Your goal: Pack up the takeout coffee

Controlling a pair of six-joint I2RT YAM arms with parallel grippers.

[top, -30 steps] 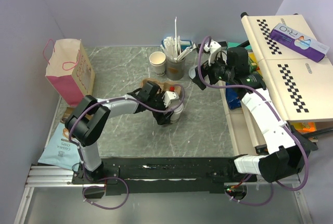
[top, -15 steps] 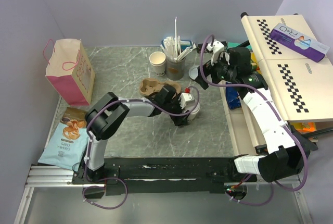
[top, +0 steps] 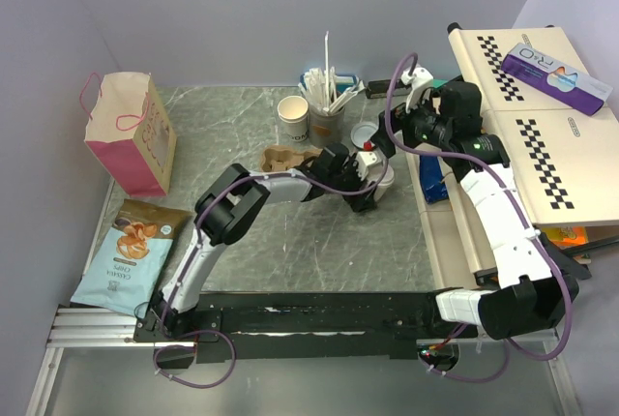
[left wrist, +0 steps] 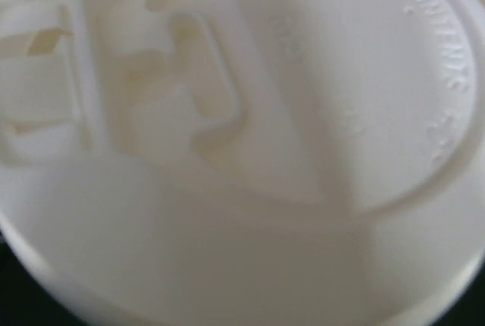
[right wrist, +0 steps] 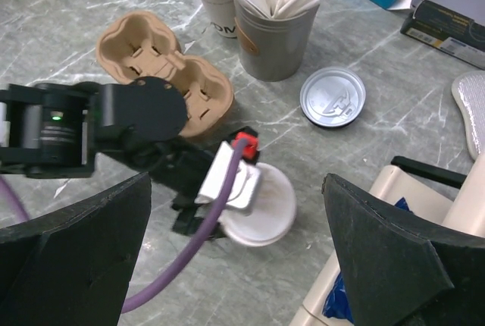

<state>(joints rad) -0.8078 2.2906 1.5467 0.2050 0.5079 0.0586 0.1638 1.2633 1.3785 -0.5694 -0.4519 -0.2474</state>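
My left gripper (top: pixel 372 187) is stretched out to the right with its jaws around a small off-white paper cup with a white lid (right wrist: pixel 267 206). The lid (left wrist: pixel 250 136) fills the left wrist view and hides the jaws there. My right gripper (right wrist: pixel 235 189) is wide open and empty, hovering above and to the right of that cup. A second open paper cup (top: pixel 293 118) with a tan inside stands at the back. A loose round lid (right wrist: pixel 332 96) lies on the table beside the straw cup. The brown cardboard two-cup tray (right wrist: pixel 163 68) lies empty behind the left gripper.
A grey cup of straws and stirrers (top: pixel 327 118) stands at the back centre. A pink paper bag (top: pixel 126 135) and a snack bag (top: pixel 126 252) are at the left. A cream case (top: pixel 522 126) with a purple box lines the right side. Small boxes (right wrist: pixel 447 19) lie behind.
My left gripper has carried the lidded cup to the right, from the table's middle to just under the right gripper. The right gripper has drawn back slightly to the right.
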